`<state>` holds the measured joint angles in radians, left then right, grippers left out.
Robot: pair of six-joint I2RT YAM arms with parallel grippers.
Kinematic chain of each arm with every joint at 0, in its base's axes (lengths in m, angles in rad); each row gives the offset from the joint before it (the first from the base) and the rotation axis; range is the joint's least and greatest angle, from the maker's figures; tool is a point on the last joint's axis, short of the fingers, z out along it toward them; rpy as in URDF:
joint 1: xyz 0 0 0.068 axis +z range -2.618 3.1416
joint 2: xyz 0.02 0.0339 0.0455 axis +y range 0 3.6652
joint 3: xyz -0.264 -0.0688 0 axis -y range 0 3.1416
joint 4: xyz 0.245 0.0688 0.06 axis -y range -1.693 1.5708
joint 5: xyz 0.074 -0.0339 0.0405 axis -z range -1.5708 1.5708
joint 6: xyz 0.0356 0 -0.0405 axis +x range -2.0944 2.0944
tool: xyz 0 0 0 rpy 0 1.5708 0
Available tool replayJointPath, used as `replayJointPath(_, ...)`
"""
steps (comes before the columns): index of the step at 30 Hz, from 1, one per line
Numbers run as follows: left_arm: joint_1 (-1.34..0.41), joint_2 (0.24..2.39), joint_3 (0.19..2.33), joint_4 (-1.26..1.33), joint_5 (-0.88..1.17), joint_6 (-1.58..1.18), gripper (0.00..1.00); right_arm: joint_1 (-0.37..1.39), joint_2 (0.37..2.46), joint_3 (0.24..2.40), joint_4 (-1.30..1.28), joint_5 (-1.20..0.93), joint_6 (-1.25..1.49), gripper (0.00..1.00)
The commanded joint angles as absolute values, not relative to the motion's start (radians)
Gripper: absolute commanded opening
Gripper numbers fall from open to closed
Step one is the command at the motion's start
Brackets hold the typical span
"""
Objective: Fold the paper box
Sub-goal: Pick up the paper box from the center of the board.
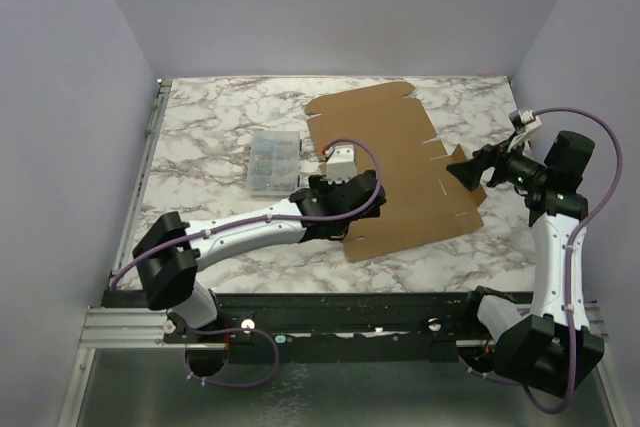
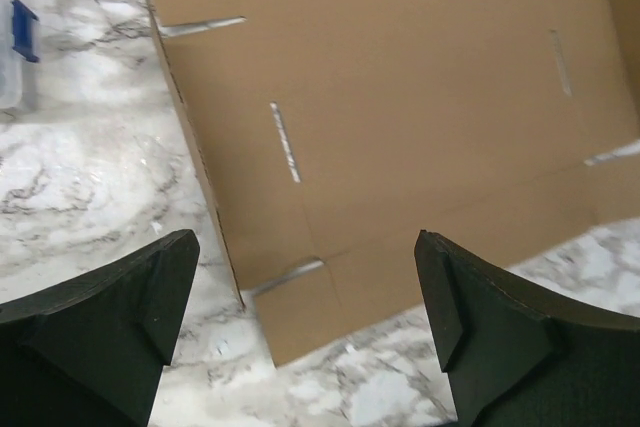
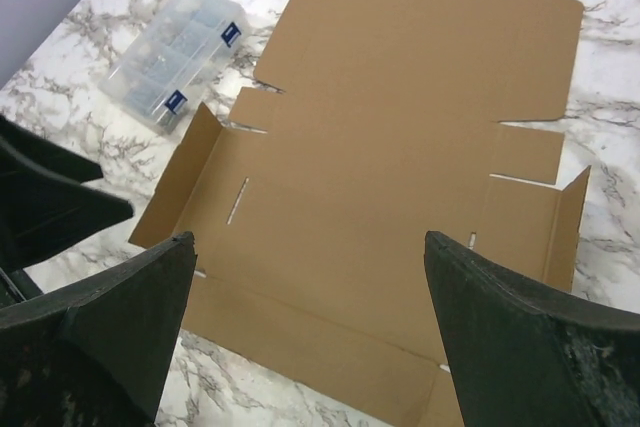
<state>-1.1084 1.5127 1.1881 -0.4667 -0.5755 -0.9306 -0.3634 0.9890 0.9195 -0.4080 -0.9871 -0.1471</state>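
The paper box (image 1: pixel 400 162) lies as an unfolded brown die-cut sheet on the marble table (image 1: pixel 210 127), side flaps tilted up; the left gripper (image 2: pixel 305 242) hovers over its left edge, fingers spread, empty; the right gripper (image 3: pixel 308 239) gapes empty over its right edge; a clear compartment case (image 1: pixel 273 162) sits just left of the sheet.

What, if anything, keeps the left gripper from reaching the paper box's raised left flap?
Likely nothing, so yes: the left gripper hangs open right at the paper box, whose raised flap stands unobstructed ahead.

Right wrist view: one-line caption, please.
Open right claw above the unfolded paper box, two side flaps raised, clear plastic case beyond.
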Motion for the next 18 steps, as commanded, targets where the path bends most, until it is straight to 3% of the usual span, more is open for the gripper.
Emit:
replayJointPath(1, -1.105, 1.643, 1.263, -0.584, -0.753, -0.924, 0.99, -0.373, 0.991, 0.880, -0.401, -1.053, -0.190, 1.00)
replayJointPath(9, -0.993, 1.729, 1.187, -0.503, -0.622, -0.941, 0.87, -0.374, 0.998, 0.828, -0.359, -1.053, -0.173, 1.00)
replayJointPath(13, -0.962, 1.756, 1.164, -0.423, -0.565, -0.937, 0.69, -0.375, 1.003, 0.824, -0.352, -1.062, -0.172, 1.00)
replayJointPath(16, -0.941, 1.808, 1.174, -0.404, -0.539, -0.928, 0.63, -0.374, 1.006, 0.822, -0.353, -1.073, -0.172, 1.00)
replayJointPath(17, -0.934, 1.824, 1.177, -0.401, -0.531, -0.925, 0.57, -0.375, 1.006, 0.821, -0.353, -1.075, -0.172, 1.00)
replayJointPath(18, -0.928, 1.837, 1.181, -0.400, -0.524, -0.919, 0.42, -0.375, 1.007, 0.821, -0.355, -1.078, -0.172, 1.00)
